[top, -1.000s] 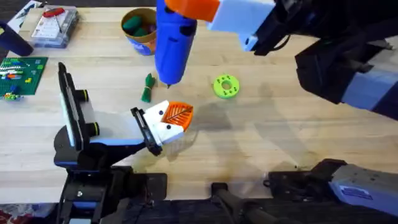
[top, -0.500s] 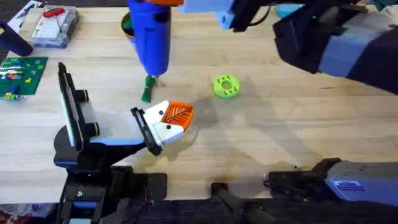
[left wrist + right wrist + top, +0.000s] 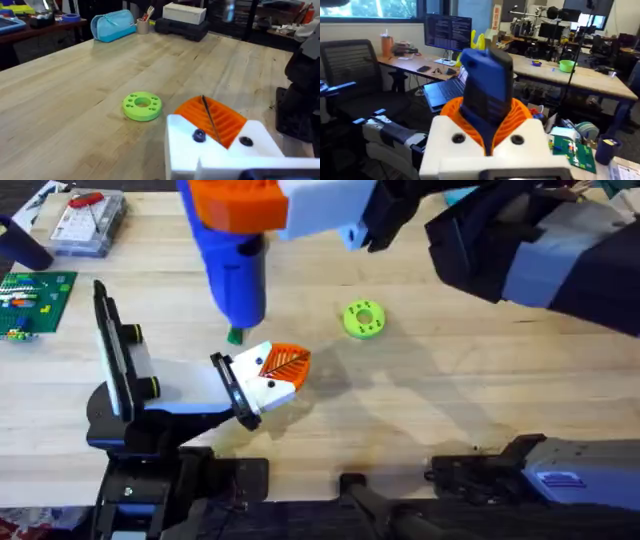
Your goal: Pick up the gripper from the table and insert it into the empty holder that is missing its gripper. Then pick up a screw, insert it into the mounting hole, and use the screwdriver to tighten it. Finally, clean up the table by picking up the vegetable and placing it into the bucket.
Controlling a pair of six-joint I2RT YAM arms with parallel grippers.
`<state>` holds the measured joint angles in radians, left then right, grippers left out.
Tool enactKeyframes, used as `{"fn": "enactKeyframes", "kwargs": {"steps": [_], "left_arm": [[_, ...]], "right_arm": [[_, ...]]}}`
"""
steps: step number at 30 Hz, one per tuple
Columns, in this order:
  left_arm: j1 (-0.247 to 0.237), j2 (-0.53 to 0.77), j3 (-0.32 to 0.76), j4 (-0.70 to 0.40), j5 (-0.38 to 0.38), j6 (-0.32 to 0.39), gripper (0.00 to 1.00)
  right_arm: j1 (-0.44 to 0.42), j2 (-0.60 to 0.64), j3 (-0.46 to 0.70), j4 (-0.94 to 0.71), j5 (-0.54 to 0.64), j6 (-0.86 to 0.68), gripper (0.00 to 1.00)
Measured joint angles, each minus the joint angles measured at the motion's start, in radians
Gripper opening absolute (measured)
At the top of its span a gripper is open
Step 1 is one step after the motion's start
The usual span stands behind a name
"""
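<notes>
The left claw is held still above the tabletop, two dark screw heads showing on its white block in the left wrist view. Just beyond, the right claw [image 3: 240, 205] is clamped on the screwdriver [image 3: 235, 275], held upright with its tip down over the green vegetable [image 3: 235, 335], beside the left claw. The left claw is shut. The lime disc [image 3: 363, 319] lies mid-tabletop. The clear parts box [image 3: 88, 222] at the far left corner holds small parts. Cleanup remains.
</notes>
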<state>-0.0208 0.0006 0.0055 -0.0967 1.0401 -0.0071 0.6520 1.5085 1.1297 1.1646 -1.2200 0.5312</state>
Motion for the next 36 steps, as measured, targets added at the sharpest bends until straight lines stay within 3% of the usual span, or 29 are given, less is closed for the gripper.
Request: {"fn": "enactKeyframes", "kwargs": {"steps": [23,36], "left_arm": [[0.000,0.000,0.000,0.000,0.000,0.000,0.012],[0.000,0.000,0.000,0.000,0.000,0.000,0.012]], "right_arm": [[0.010,0.001,-0.002,0.000,-0.076,-0.046,0.026],[0.011,0.001,-0.110,0.001,-0.024,-0.079,0.026]]}}
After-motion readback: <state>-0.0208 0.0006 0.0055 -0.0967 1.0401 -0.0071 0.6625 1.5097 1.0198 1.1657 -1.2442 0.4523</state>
